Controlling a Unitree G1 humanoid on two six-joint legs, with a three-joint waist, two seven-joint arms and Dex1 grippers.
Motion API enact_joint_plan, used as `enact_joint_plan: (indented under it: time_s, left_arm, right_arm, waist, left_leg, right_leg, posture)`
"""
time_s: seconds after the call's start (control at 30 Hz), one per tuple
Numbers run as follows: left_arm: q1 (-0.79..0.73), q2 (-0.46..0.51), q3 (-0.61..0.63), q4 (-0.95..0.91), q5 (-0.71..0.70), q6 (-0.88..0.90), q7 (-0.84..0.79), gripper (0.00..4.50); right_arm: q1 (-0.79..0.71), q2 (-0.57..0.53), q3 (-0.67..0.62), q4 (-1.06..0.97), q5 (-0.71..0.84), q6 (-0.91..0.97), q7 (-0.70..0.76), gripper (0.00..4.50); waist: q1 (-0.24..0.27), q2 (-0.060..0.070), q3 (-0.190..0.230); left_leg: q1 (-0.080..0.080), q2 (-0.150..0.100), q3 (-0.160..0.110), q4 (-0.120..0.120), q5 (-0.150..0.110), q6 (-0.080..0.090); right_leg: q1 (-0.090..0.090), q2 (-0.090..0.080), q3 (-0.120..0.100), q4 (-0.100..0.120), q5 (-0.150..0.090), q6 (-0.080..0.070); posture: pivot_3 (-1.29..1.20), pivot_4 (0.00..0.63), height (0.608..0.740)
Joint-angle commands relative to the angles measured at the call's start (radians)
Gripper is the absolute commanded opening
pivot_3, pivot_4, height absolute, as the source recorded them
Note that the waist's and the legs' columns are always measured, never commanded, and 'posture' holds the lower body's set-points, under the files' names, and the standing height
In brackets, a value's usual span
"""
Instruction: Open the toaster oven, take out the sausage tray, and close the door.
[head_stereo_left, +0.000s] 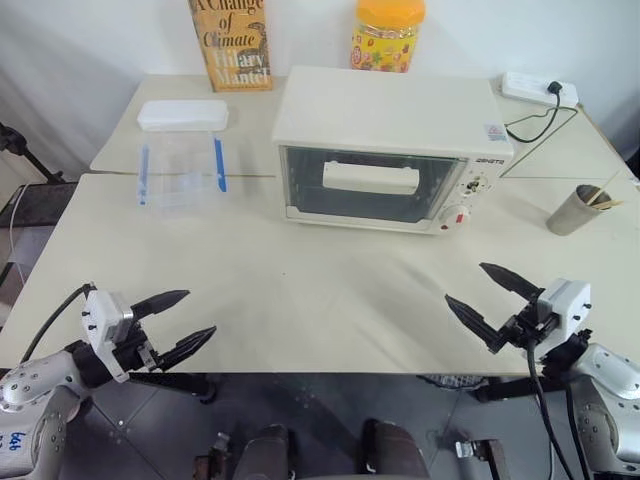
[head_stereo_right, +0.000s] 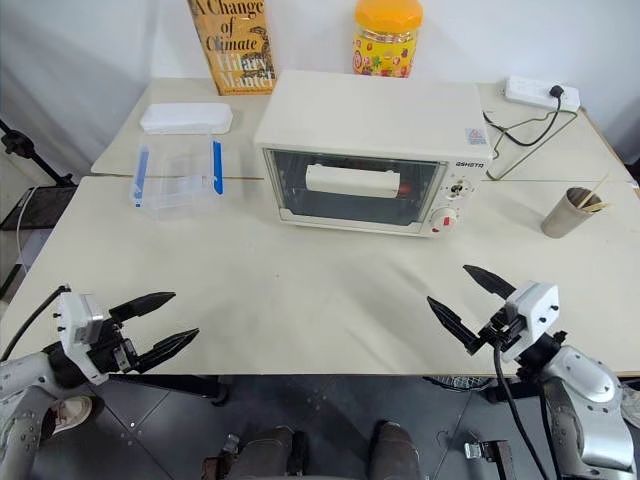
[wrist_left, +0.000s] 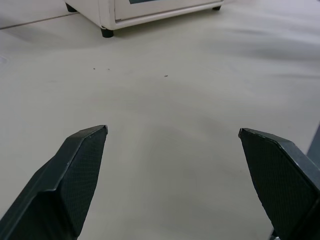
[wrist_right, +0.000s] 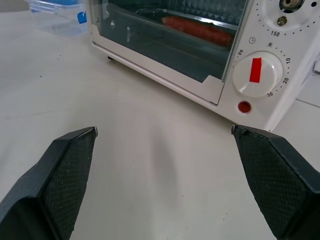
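The cream-white toaster oven (head_stereo_left: 390, 145) stands at the middle back of the table. Its glass door (head_stereo_left: 365, 185) is closed, the white bar handle (head_stereo_left: 370, 177) across it. In the right wrist view a red sausage (wrist_right: 197, 29) lies inside behind the glass; the sausage tray under it is hard to make out. My left gripper (head_stereo_left: 180, 322) hovers open over the table's near left edge. My right gripper (head_stereo_left: 493, 297) is open at the near right, pointing toward the oven's knob side (wrist_right: 256, 72). Both are empty and well short of the oven.
A clear plastic box with blue clips (head_stereo_left: 180, 155) sits left of the oven. A book (head_stereo_left: 230, 42) and an orange-lidded jar (head_stereo_left: 388, 35) stand behind. A power strip (head_stereo_left: 538, 90) with cable lies at the back right, and a cup with sticks (head_stereo_left: 578, 208) at the right edge.
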Motion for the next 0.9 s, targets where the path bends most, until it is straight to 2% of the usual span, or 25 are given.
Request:
enact_joint_plan:
  time_s: [0.03,0.13,0.23,0.3,0.37,0.63,0.9]
  left_arm:
    - [-0.023,-0.001,-0.004,0.011,-0.003,-0.017,-0.006,4.48]
    - [-0.055,-0.002,-0.005,0.013,-0.036,0.032,0.009,4.48]
    - [-0.119,0.016,0.009,0.015,-0.152,0.123,-0.036,4.48]
    - [-0.227,0.048,0.028,0.010,-0.289,0.224,-0.062,4.48]
    - [-0.306,0.070,0.025,-0.005,-0.340,0.272,-0.068,4.48]
    - [-0.429,0.057,-0.026,-0.033,-0.369,0.328,-0.045,4.48]
    - [-0.444,0.036,-0.039,-0.041,-0.360,0.335,-0.024,4.48]
  right_arm:
    - [-0.029,-0.015,0.010,-0.006,0.027,0.019,0.027,4.50]
    - [-0.068,-0.020,0.028,-0.022,0.064,0.077,0.041,4.50]
    - [-0.141,-0.030,0.048,-0.066,0.152,0.211,0.024,4.50]
    - [-0.275,-0.040,0.074,-0.060,0.235,0.357,-0.004,4.50]
    - [-0.388,-0.042,0.093,-0.028,0.252,0.432,-0.025,4.50]
    - [-0.607,-0.022,0.145,0.110,0.199,0.489,-0.022,4.50]
    - [-0.639,-0.012,0.177,0.116,0.186,0.452,0.081,4.50]
  waist:
    - [0.000,0.000,0.000]
    - [0.000,0.000,0.000]
    - [0.000,0.000,0.000]
    - [-0.001,0.000,0.001]
    - [-0.002,0.000,0.001]
    - [-0.001,0.001,0.001]
    - [-0.002,0.001,0.001]
  left_leg:
    - [0.000,0.000,0.000,0.000,0.000,0.000]
    - [0.000,0.001,0.000,0.000,0.000,0.000]
    - [0.000,0.001,0.000,0.001,0.000,0.000]
    - [0.000,0.001,0.000,0.001,0.000,0.000]
    - [-0.002,0.002,-0.001,0.006,0.000,0.000]
    - [-0.003,-0.004,0.000,0.002,-0.003,0.002]
    - [-0.002,-0.003,0.004,0.006,-0.003,0.002]
  right_leg:
    - [0.000,0.000,0.000,0.000,0.000,0.000]
    - [0.000,0.000,0.000,0.000,0.000,0.000]
    - [0.000,0.000,0.000,0.001,0.000,0.000]
    - [0.000,0.000,0.000,0.001,0.000,0.000]
    - [-0.001,0.001,0.000,0.004,0.000,-0.001]
    - [-0.003,0.001,-0.001,0.003,0.000,-0.001]
    - [-0.003,0.002,0.000,0.002,0.000,0.000]
  posture:
    - [0.00,0.150,0.740]
    - [0.00,0.150,0.740]
    - [0.00,0.150,0.740]
    - [0.00,0.150,0.740]
    - [0.00,0.150,0.740]
    - [0.00,0.150,0.740]
    - [0.00,0.150,0.740]
